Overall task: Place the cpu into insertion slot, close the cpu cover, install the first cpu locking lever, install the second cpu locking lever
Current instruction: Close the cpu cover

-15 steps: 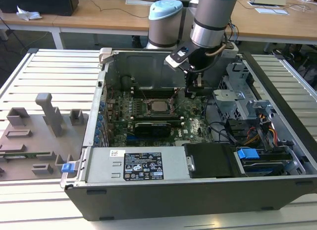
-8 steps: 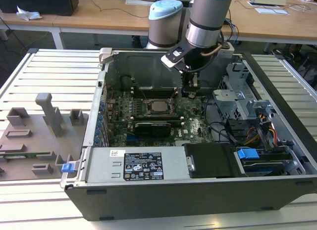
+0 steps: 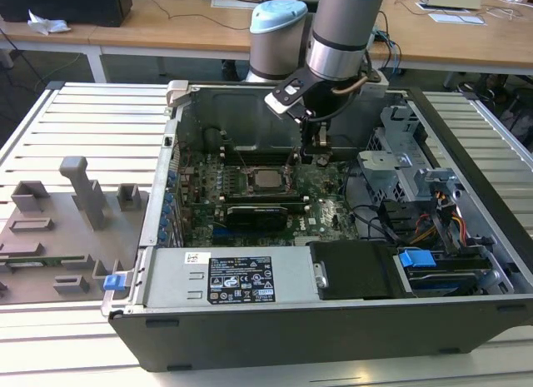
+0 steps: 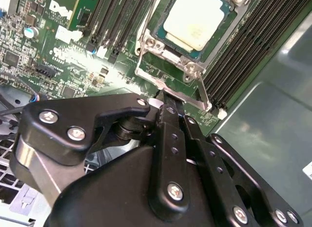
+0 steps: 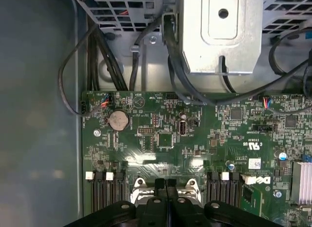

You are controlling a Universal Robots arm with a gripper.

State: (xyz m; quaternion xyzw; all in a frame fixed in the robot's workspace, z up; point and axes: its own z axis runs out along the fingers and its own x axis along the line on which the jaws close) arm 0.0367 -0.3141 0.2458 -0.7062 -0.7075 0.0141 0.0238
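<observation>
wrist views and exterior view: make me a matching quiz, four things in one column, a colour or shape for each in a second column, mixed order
Column one
1 cpu
2 coin cell
3 drive bay tab
4 tool

Column two
a blue
b black, fingers closed together
c round silver disc
d pale square top

Pairs: 1-d, 2-c, 3-a, 4-b

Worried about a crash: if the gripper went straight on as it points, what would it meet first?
Probably the metal lever at the rim of the insertion slot, just beside the cpu; depth is unclear.
</observation>
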